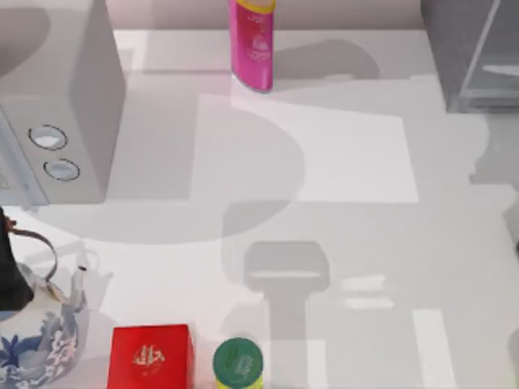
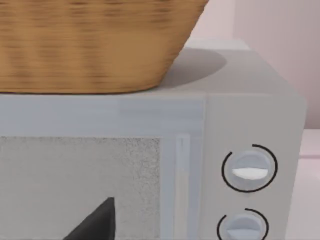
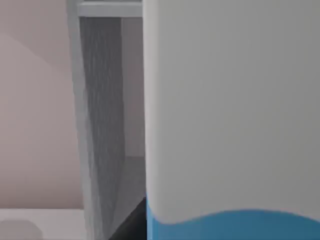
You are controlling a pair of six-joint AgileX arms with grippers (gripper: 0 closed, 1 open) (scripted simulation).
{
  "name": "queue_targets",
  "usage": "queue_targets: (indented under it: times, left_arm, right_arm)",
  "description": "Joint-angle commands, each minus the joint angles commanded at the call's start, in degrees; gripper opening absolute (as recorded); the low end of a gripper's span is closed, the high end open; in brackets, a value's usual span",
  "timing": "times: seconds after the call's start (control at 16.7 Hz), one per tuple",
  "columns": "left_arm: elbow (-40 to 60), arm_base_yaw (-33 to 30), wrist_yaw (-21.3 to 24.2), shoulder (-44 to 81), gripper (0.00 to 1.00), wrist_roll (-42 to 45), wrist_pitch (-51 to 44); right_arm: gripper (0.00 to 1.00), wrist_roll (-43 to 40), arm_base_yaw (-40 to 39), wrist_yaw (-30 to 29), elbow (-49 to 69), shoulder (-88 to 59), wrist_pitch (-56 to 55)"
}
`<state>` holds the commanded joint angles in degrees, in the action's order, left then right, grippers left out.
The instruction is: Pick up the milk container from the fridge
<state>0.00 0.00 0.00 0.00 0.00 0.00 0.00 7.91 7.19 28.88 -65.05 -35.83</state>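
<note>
The milk container (image 3: pixel 230 125) stands very close in the right wrist view, a white upper part with a light blue band starting low down. A dark part of my right gripper (image 3: pixel 131 225) shows right beside the carton's edge. Behind it are the fridge's speckled dark grey wall (image 3: pixel 102 125) and pale frame. From above, the fridge (image 1: pixel 474 57) sits at the table's far right corner, with its inside hidden. My left arm (image 1: pixel 8 275) is parked at the left edge, and a dark tip of my left gripper (image 2: pixel 95 225) points at the light grey box.
A light grey box with two round knobs (image 1: pixel 57 97) stands at the far left, with a wicker basket (image 2: pixel 90 45) on top. A tall pink bottle (image 1: pixel 253 40) stands at the back. A teapot (image 1: pixel 40 332), a red box (image 1: pixel 152 356) and a green can (image 1: pixel 238 362) line the front.
</note>
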Motion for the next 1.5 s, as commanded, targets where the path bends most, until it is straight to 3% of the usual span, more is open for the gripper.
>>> queue_targets:
  times: [0.72, 0.96, 1.5]
  left_arm:
    - [0.0, 0.0, 0.0, 0.0, 1.0, 0.0, 0.0]
    - [0.0, 0.0, 0.0, 0.0, 1.0, 0.0, 0.0]
    - [0.0, 0.0, 0.0, 0.0, 1.0, 0.0, 0.0]
  right_arm:
    - [0.0, -0.03, -6.94, -6.49, -25.48, 59.04, 31.66]
    - [0.0, 0.0, -7.91, -7.19, -28.88, 65.05, 35.83]
    - [0.0, -0.04, -9.5, -6.95, -27.56, 61.24, 32.18]
